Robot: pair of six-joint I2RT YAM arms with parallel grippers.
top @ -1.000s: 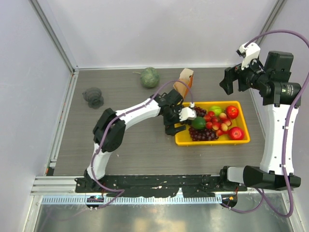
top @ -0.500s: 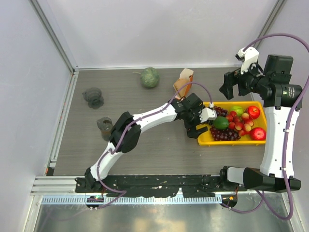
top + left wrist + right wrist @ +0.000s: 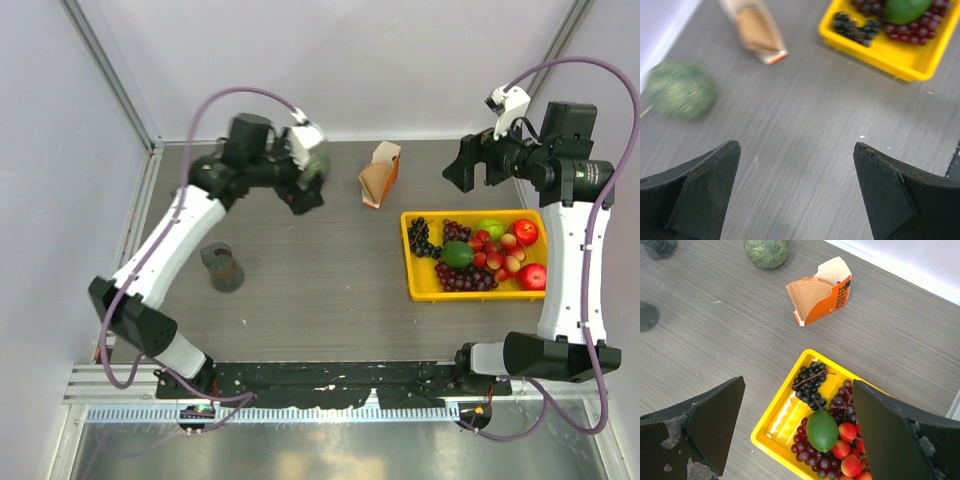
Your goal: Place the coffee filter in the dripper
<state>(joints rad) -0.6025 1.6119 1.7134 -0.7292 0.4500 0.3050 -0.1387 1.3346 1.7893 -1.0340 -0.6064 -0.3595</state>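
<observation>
Left gripper (image 3: 795,146) and right gripper (image 3: 797,382), jaws wide apart, flanked the pack (image 3: 822,292); melon (image 3: 766,250) left of it, tray (image 3: 781,417) right

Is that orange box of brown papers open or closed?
Open. The orange box has its white flap lifted, and the brown papers show through the open side.

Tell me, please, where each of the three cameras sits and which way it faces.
Top external: fixed above and behind the arm bases, looking down on the table; both whole arms show, with the left gripper and right gripper.
Left wrist: on the left arm, looking down past its own two fingers at the melon, filter pack and yellow tray.
Right wrist: on the right arm, looking down between its own fingers at the table.
Shared: both wrist views hold the melon, filter pack and yellow tray.
</observation>
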